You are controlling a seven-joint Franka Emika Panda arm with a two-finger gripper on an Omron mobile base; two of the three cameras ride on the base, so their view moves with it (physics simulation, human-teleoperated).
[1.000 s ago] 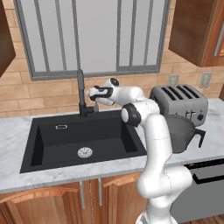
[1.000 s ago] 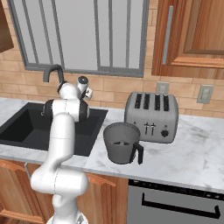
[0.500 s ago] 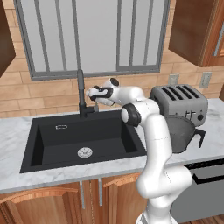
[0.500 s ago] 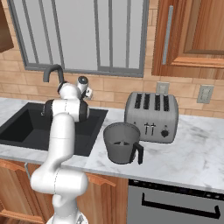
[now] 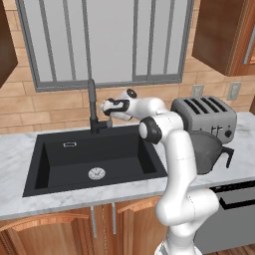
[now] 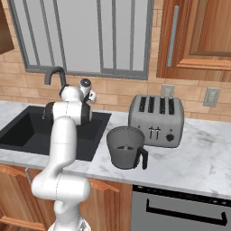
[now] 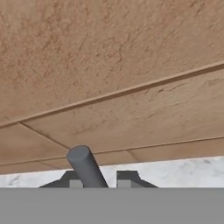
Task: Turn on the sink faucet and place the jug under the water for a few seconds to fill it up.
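Observation:
The tall dark sink faucet stands behind the black sink, and its bent spout shows above my arm in the right base view. My gripper reaches left to the faucet's side. In the hand view the grey lever rod runs up between my two open fingertips, so the gripper is not shut on it. No water is in view at the spout. The dark grey jug stands upright on the marble counter right of the sink, in front of the toaster, and its black handle faces the right.
A silver four-slot toaster sits against the brick wall behind the jug. A window is above the sink, and wooden cabinets hang at the upper right. An appliance door with a handle is under the counter on the right.

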